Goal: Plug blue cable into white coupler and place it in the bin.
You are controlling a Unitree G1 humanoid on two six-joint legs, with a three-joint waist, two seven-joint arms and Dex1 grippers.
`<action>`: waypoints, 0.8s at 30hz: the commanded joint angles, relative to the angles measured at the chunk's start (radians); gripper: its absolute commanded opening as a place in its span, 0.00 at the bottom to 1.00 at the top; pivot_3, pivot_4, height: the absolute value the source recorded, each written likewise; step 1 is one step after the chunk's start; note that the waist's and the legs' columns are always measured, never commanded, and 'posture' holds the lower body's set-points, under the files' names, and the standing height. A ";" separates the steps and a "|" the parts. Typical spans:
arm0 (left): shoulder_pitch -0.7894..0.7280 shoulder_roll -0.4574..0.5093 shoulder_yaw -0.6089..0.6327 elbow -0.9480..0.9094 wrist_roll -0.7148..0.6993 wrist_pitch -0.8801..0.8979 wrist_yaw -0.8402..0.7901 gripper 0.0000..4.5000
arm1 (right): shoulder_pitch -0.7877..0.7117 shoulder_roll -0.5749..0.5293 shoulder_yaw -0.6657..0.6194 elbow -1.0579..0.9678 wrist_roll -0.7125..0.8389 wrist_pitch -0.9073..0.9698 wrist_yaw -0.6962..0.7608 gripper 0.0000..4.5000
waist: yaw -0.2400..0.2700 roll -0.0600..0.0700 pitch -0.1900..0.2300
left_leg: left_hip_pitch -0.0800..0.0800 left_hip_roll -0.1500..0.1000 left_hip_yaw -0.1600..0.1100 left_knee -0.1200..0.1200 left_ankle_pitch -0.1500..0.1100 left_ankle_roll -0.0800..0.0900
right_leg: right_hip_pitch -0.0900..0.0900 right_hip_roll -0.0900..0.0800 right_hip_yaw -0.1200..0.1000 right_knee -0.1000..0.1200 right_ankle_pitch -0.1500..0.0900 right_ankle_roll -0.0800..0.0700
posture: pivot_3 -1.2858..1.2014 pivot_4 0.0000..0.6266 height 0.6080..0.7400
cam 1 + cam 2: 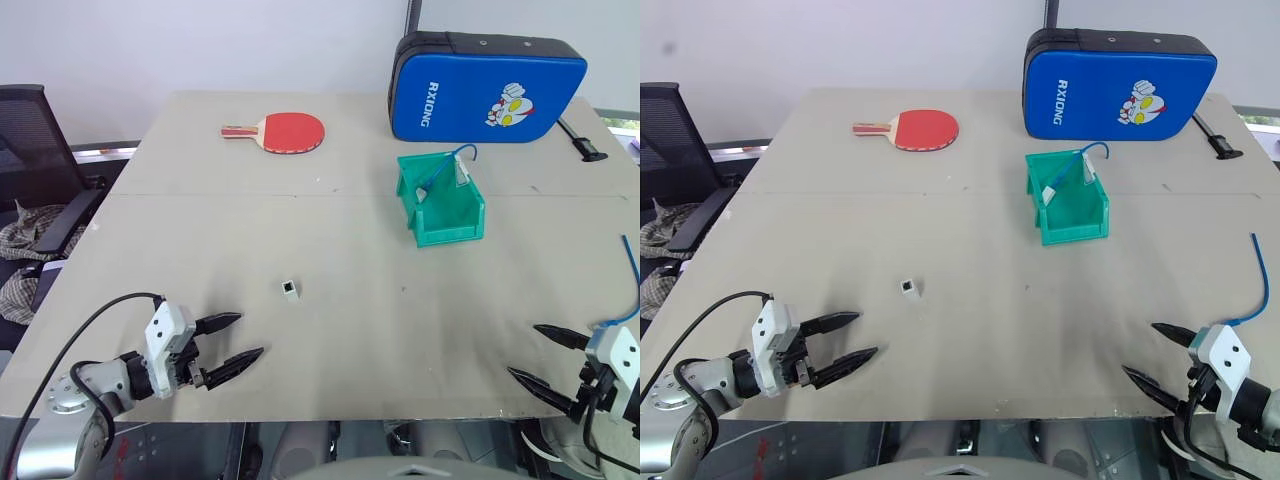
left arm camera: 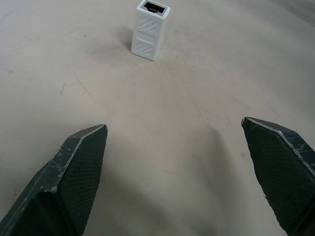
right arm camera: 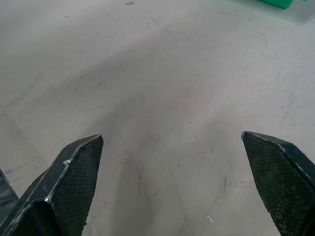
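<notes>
Status: the job is not yet begun for the loose pieces. My left gripper [image 1: 238, 339] stands spread wide and empty above the table [image 1: 350, 300], its tips aimed toward the white coupler [image 1: 289, 290], which rests alone on the board, near but apart from me. My right gripper [image 1: 1160, 354] is likewise spread and empty at the near right edge. A blue cable [image 1: 632, 285] curves up just beside my right wrist, at the table's right border; its plug end I cannot make out. The green bin [image 1: 441, 204] sits farther back and already contains another blue cord with white fittings.

Remaining, as I judge: grasp coupler, grasp cable, mate them, deposit in bin.

Materials: the coupler is a small moulded plastic block, ribbed on its face, with a dark socket. My fingers [image 2: 78, 167] are black, pointed, cross-hatched. The table is matte, scuffed board.
</notes>
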 commanded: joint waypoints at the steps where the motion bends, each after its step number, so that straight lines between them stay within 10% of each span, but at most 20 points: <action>1: 0.012 0.005 0.002 -0.060 -0.023 0.017 0.004 1.00 | -0.018 -0.002 -0.010 -0.012 0.003 -0.009 -0.009 0.99 | 0.000 0.000 0.000 | 0.000 0.000 0.000 0.000 0.000 0.000 | 0.000 0.000 0.000 0.000 0.000 0.000 | 0.52 0.24 0.93; 12: 0.077 -0.010 -0.049 -0.269 -0.068 0.038 -0.033 1.00 | -0.140 -0.057 -0.036 0.007 -0.009 0.051 -0.050 0.99 | 0.000 0.001 0.002 | 0.000 0.000 0.000 0.000 0.000 0.000 | 0.000 0.000 -0.002 0.000 0.000 0.000 | 0.52 0.24 0.93; 21: 0.024 0.020 -0.141 -0.372 -0.074 -0.001 -0.087 1.00 | -0.094 -0.331 -0.130 0.198 -0.135 0.011 0.130 0.99 | 0.001 0.001 0.002 | 0.000 -0.001 0.003 0.001 0.000 0.000 | 0.000 0.000 -0.003 -0.001 0.000 0.000 | 0.52 0.24 0.93; 24: -0.013 0.038 -0.158 -0.452 -0.118 0.052 -0.061 1.00 | -0.138 -0.396 -0.121 0.271 -0.175 -0.028 0.156 0.80 | -0.001 0.001 0.003 | 0.000 0.000 0.003 0.000 0.002 0.004 | 0.000 0.002 -0.004 -0.001 0.000 0.000 | 0.52 0.24 0.93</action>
